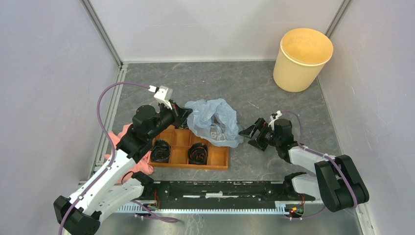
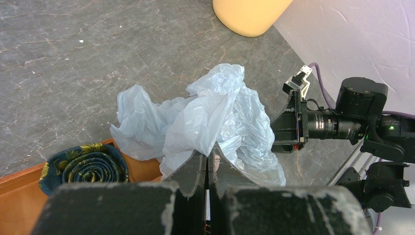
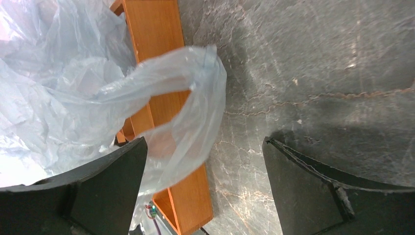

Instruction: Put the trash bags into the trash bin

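The pale-blue trash bag [image 1: 215, 120] hangs crumpled from my left gripper above the grey table, partly over the back of the orange-brown tray [image 1: 218, 159]. My left gripper [image 1: 183, 114] is at the bag's left edge; in the left wrist view its jaws [image 2: 210, 152] are pressed together with the bag's film [image 2: 205, 107] pinched at the tips. My right gripper [image 1: 254, 133] is open just right of the bag; a loop of the bag [image 3: 195, 88] hangs between its fingers [image 3: 203, 161], nearer the left one. The yellow-tan trash bin [image 1: 302, 58] stands upright at the back right.
The tray holds three rolled dark cloths [image 1: 198, 152] [image 1: 160, 151]. A salmon-pink cloth [image 1: 122, 139] lies under my left arm. White walls close in the sides and back. The right arm's wrist [image 2: 337, 122] shows in the left wrist view.
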